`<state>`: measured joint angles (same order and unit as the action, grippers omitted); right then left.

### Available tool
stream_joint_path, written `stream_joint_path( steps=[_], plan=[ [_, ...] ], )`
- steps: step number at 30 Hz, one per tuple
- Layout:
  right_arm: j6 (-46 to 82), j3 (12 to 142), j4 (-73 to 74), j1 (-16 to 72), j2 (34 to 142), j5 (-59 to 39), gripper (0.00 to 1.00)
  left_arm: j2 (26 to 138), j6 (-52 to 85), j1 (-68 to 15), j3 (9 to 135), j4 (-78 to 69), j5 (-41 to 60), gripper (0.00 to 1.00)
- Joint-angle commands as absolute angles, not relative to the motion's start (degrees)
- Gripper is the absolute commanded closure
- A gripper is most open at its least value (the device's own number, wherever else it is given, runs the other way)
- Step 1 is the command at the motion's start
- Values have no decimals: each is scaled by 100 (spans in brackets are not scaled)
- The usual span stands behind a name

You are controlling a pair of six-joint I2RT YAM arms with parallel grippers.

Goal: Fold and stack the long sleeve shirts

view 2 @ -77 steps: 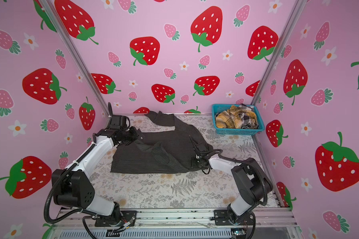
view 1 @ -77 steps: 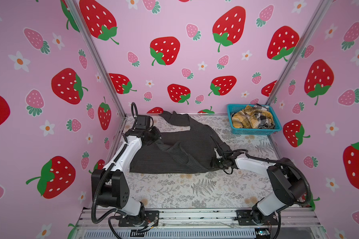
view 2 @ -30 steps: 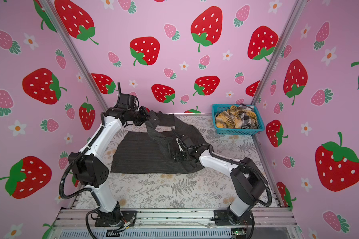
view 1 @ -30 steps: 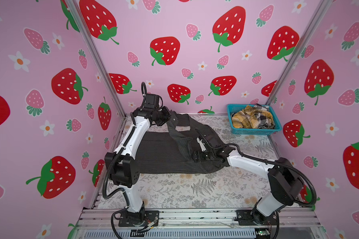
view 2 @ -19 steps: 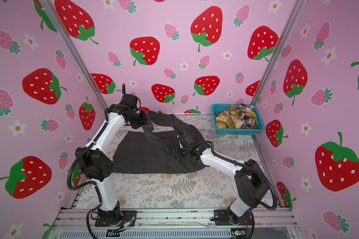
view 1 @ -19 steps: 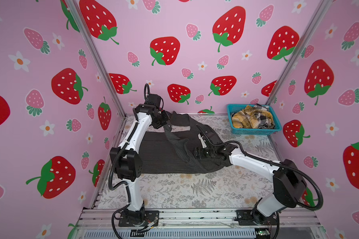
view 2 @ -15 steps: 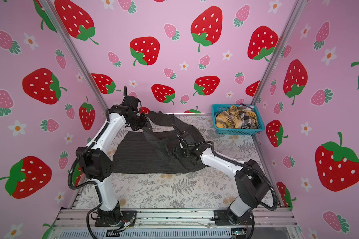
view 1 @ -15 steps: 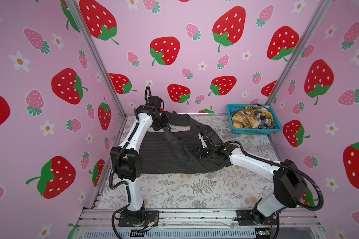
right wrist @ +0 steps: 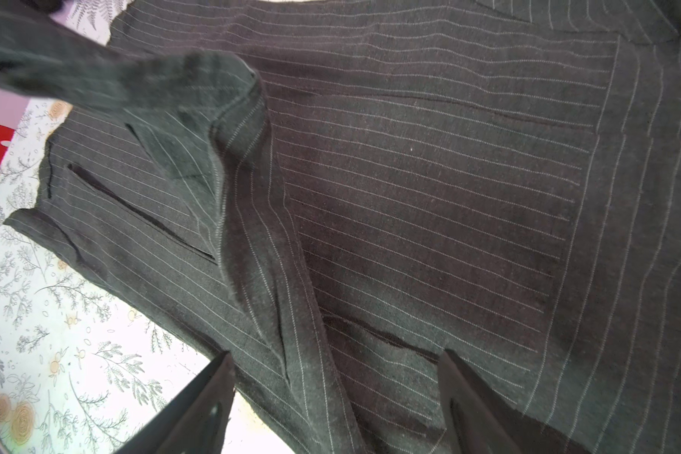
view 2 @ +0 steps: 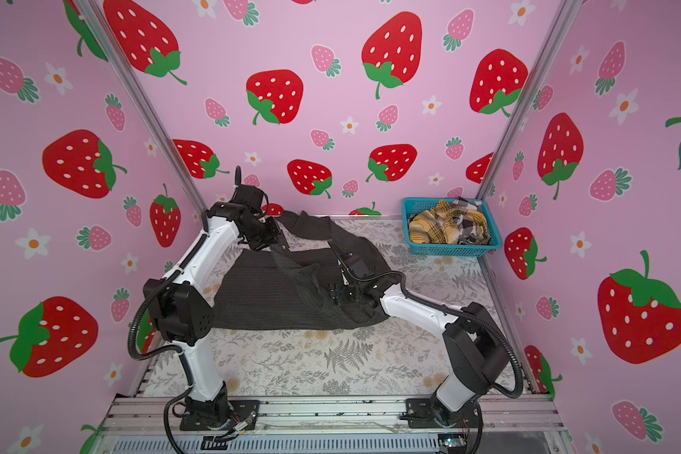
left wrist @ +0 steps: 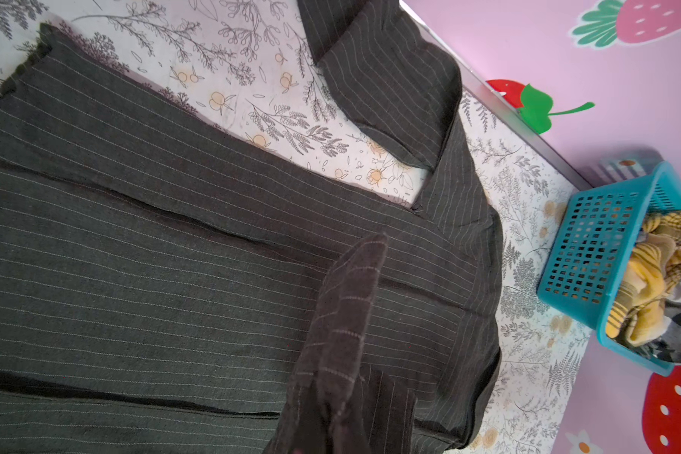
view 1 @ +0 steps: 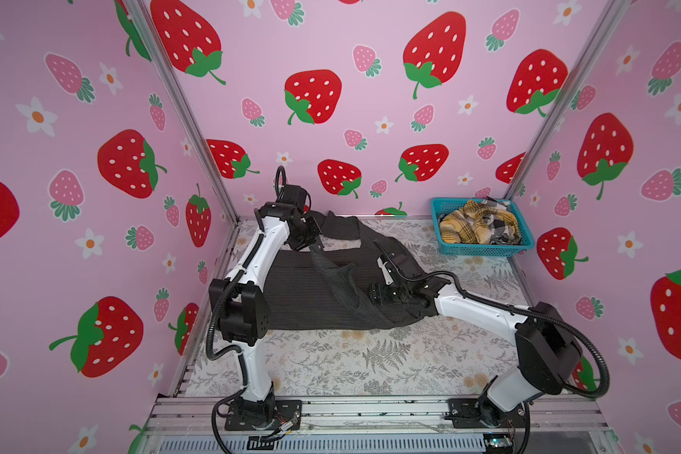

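- Left wrist view shows the charcoal pinstripe shirt [left wrist: 174,255] lying flat on the table [left wrist: 276,98]. A narrow fold of the same cloth rises in the foreground and hides the jaws.
- In both top views the left gripper [view 1: 312,243] stands raised off the table, above the shirt's 11 o'clock corner. Its jaws are pressed together on that narrow fold, which hangs from them down to the middle of the shirt.
- The right gripper [view 1: 375,293] is low over the shirt, at about 4 o'clock of its body.
- In the right wrist view the right jaws are spread wide and pinch nothing. The dark fingers [right wrist: 209,408] show at the picture's edge, and a ridge of pinstripe cloth runs between them.
- The shirt covers the middle of the table, from about 9 o'clock to 3 o'clock. One sleeve [view 1: 339,230] lies toward 12 o'clock, near the back edge of the table.
- A teal basket [view 1: 484,249] sits at the table's 2 o'clock corner, apart from the pinstripe shirt.
- Inside the basket lie a mustard plaid shirt [view 1: 462,230] and a black-and-white check shirt [view 1: 502,230], both crumpled and touching each other.
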<state>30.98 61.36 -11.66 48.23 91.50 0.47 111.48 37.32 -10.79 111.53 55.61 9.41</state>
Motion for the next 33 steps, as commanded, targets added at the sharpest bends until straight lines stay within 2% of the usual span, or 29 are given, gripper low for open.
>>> stream_joint_path(
  steps=[1,12,22,33],
  plan=[
    [2997,6101,-1030,4799,9241,27,18,11057,3777,-1090,11136,5516,852,100],
    [2960,6462,-1046,4729,9619,-43,18,11372,3468,-1088,11556,5799,654,100],
    [2742,7087,-1378,4710,10063,9,19,11430,3250,-1045,11206,5600,696,100],
    [2373,7348,-890,4349,10191,-578,19,11194,4113,-1028,11581,4625,1437,100]
  ],
)
